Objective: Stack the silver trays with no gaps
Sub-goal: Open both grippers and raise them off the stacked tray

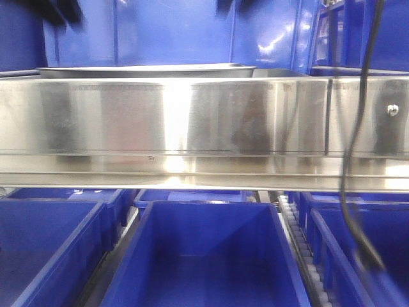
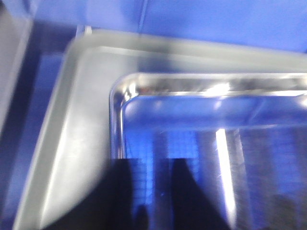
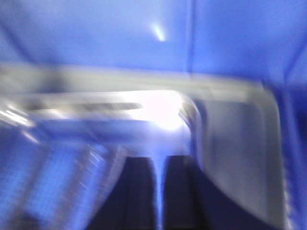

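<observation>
Left wrist view, the trays: a shiny shallow stainless-steel tray with rounded corners (image 2: 216, 143) sits inside a duller grey steel tray with a wide flat rim (image 2: 72, 143). The inner one looks about centred left to right, so a broad strip of the outer tray shows along its left, right and far edges. Nested already, I'd say.

Where they are: up on the shelf behind the long brushed-steel rail with a screw (image 1: 204, 121). The front view only catches the tray stack's thin rim (image 1: 147, 70) peeking over the rail, with blue plastic bin walls (image 1: 172, 29) behind.

Left gripper (image 2: 152, 196): raised above the shiny tray, clear of its rim, by its far-left corner. Two dark fingers with a narrow gap; they aren't pinching the rim.

Right gripper (image 3: 159, 191): same deal, raised by the far-right corner (image 3: 187, 110). Very blurry, fingers close together, not gripping the rim.

Key relation: the trays' long axis runs left-right between the two arms. Both sit about equally near, one per end.

Next move, my guess: lift the arms away and leave the trays where they are.

Writing or brands: none readable anywhere.

Below the rail: open blue plastic bins (image 1: 204, 256) and a dangling black cable (image 1: 348, 160).
</observation>
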